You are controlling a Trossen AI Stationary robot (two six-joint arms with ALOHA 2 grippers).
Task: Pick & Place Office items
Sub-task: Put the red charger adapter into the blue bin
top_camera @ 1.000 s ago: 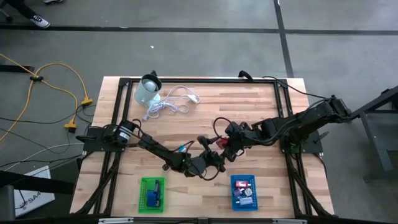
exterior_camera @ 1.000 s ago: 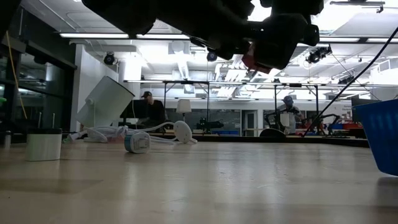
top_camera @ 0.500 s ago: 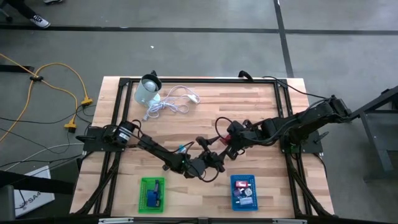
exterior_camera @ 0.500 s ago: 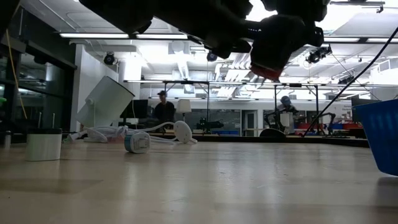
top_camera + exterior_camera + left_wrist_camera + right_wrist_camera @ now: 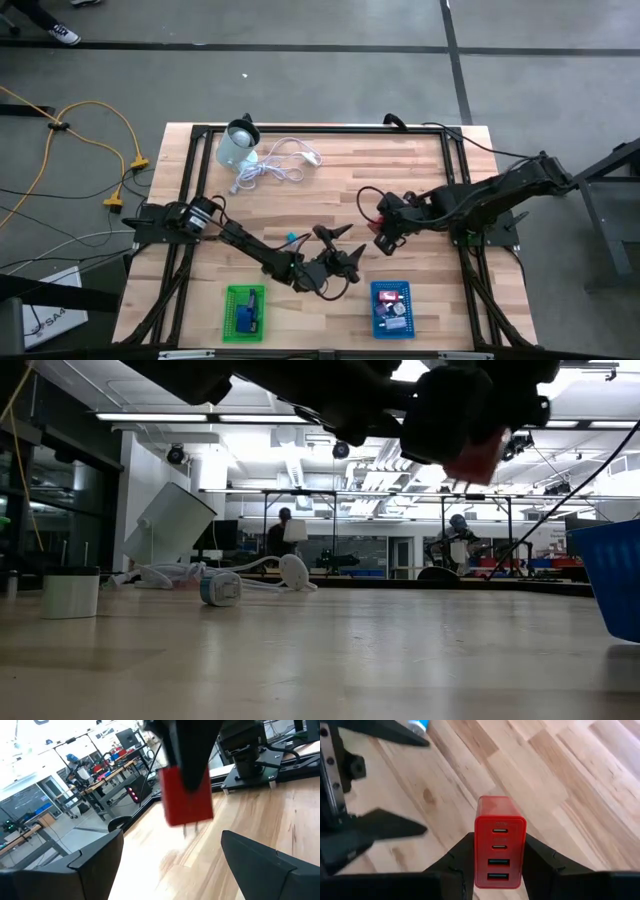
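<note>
From my seat the biggest thing is the wooden table (image 5: 420, 170), with a black frame round its edge. Both arms reach over its middle. The left arm comes in from the left edge and stretches toward the near centre; its left gripper (image 5: 335, 250) has its fingers spread wide and holds nothing — in the left wrist view the two dark fingers (image 5: 90, 865) stand well apart on either side of the picture. The right arm comes in from the right edge, and the right gripper (image 5: 385, 232) is pinching a red charger block (image 5: 500, 847), lifted clear of the table. In the right wrist view I see the block upright between the fingers, four ports in a column on its face. In the left wrist view the same red block (image 5: 187, 795) hangs in front of the open left gripper, two prongs pointing down, apart from both fingers.

At the far left corner a pale round container (image 5: 237, 146) lies tipped, with a coiled white cable (image 5: 275, 165) just beside it. Along the near edge sit two small bins: a green bin (image 5: 244, 311) to the left with blue pieces in it, and a blue bin (image 5: 392, 308) to the right with red, white and grey pieces. A small blue piece (image 5: 291, 239) lies on the wood near the left arm.
</note>
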